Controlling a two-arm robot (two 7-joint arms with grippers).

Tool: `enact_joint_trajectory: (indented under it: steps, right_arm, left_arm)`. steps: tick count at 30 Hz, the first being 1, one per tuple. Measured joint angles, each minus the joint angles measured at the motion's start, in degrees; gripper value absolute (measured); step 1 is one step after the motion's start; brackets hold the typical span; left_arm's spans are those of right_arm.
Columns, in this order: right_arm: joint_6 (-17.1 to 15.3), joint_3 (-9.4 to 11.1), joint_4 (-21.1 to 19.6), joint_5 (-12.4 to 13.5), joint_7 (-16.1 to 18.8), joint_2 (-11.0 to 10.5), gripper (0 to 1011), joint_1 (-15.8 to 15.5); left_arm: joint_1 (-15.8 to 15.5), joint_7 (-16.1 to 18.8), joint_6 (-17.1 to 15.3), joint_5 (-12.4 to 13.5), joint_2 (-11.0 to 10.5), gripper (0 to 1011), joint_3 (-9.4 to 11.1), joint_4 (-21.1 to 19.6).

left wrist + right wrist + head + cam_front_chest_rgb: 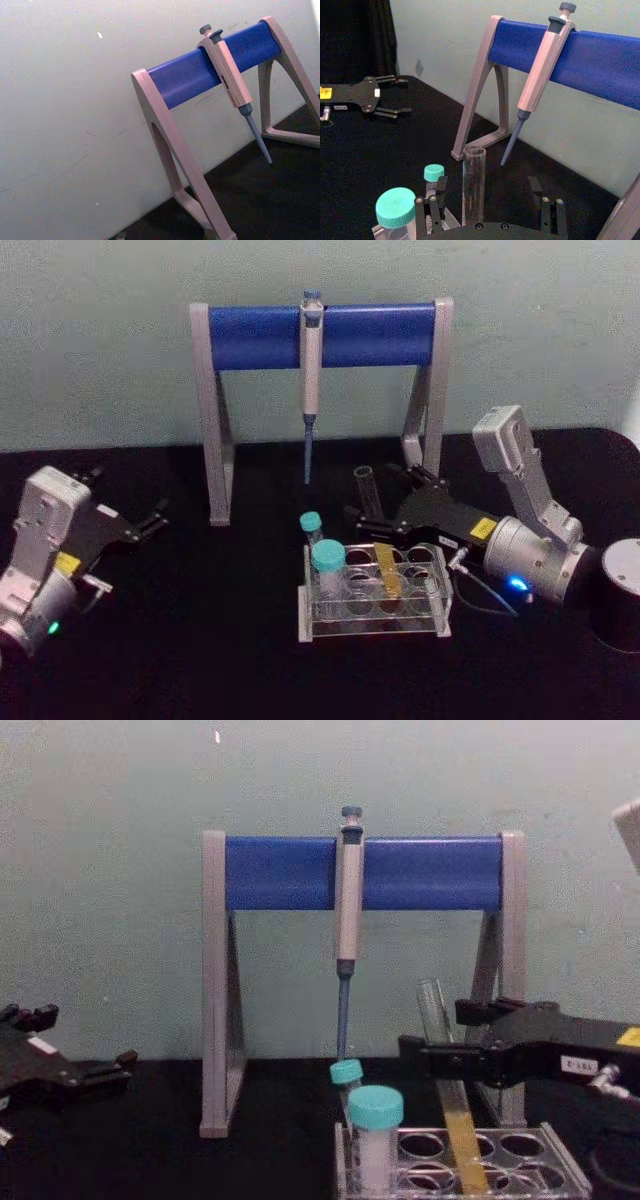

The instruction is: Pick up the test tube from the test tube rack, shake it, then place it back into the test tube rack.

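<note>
Two grippers in view, both w/ fingers spread and holding nothing. The right gripper (378, 500) reaches in from the robot's right, just above and behind the test tube rack (372, 624). Its black fingers sit either side of the test tube (474, 180), w/ a clear gap to each finger in the right wrist view, so no grasp. The tube sits in a hole near mid-rack, uncapped, tilted w/ its top leaning to the robot's left, and has yellow-orange liquid in the lower part. Rack stands on the black table (200, 650), approx. centre, in front of the pipette stand (260, 337). Two teal-capped vials are at the rack's left end: big cap (328, 558) in front, smaller cap (311, 523) behind. A grey-blue pipette (311, 370) hangs tip-down from the stand's blue bar, behind the rack. The left gripper (152, 518) rests low on the robot's left, well apart from the rack.
</note>
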State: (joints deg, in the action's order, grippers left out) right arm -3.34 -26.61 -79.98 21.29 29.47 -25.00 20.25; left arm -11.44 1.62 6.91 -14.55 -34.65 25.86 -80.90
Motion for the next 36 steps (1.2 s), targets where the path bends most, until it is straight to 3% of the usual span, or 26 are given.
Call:
enact_joint_trajectory:
  steps: [6, 7, 8, 14, 22, 23, 27, 36]
  right_arm:
    - [0.01, 0.0, 0.0, 0.03, 0.0, 0.0, 1000, 0.0]
    - [0.0, 0.0, 0.0, 0.06, 0.0, 0.0, 849, 0.0]
    - [0.01, 0.0, 0.0, 0.07, 0.0, 0.0, 794, 0.0]
    - [0.01, -0.01, 0.0, 0.08, 0.0, 0.0, 645, 0.0]
    - [0.0, -0.01, -0.01, 0.08, 0.0, 0.0, 382, 0.0]
    - [0.0, 0.0, 0.0, 0.09, 0.0, 0.0, 312, 0.0]
    - [0.01, -0.01, -0.01, 0.12, 0.01, 0.0, 239, 0.0]
    - [0.01, -0.01, 0.0, 0.16, 0.01, 0.0, 235, 0.0]
  left_arm:
    - [0.0, 0.0, 0.0, 0.0, 0.0, 1001, 0.01, 0.0]
    - [0.0, 0.0, 0.0, 0.0, 0.0, 1001, 0.0, 0.0]
    - [0.0, 0.0, 0.0, 0.0, 0.0, 1001, 0.01, 0.0]
    - [0.0, 0.0, 0.0, 0.0, 0.0, 1001, 0.01, 0.0]
    - [0.01, 0.0, 0.0, 0.0, 0.0, 1001, 0.01, 0.0]
    - [0.01, 0.0, 0.0, 0.0, 0.0, 1001, 0.01, 0.0]
    - [0.0, 0.0, 0.0, 0.0, 0.0, 1001, 0.01, 0.0]
    - [0.0, 0.0, 0.0, 0.0, 0.0, 1001, 0.01, 0.01]
